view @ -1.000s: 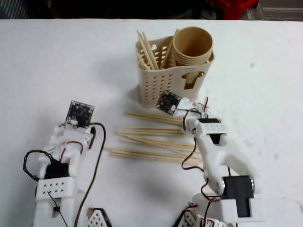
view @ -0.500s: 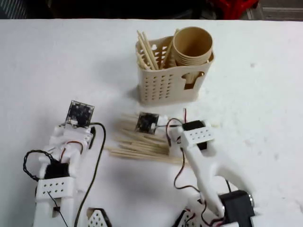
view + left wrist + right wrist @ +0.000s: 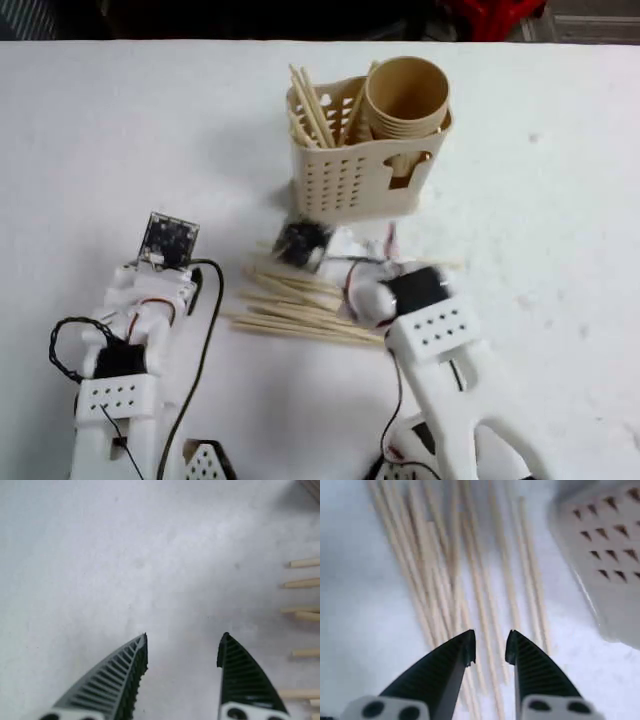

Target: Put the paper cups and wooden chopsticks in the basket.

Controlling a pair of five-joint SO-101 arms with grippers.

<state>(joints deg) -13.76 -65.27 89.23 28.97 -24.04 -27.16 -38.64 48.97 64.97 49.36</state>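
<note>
My right jaws, slightly parted and empty, hang over the loose wooden chopsticks (image 3: 300, 305) on the counter (image 3: 120, 130) just beside the basket (image 3: 355, 180), which holds the paper cups (image 3: 405, 95), while my left jaws gape wide and empty farther from the basket.

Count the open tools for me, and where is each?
2. The left tool is open over the table, beside the chopsticks; the right tool is open over those chopsticks, beside the basket.
</note>
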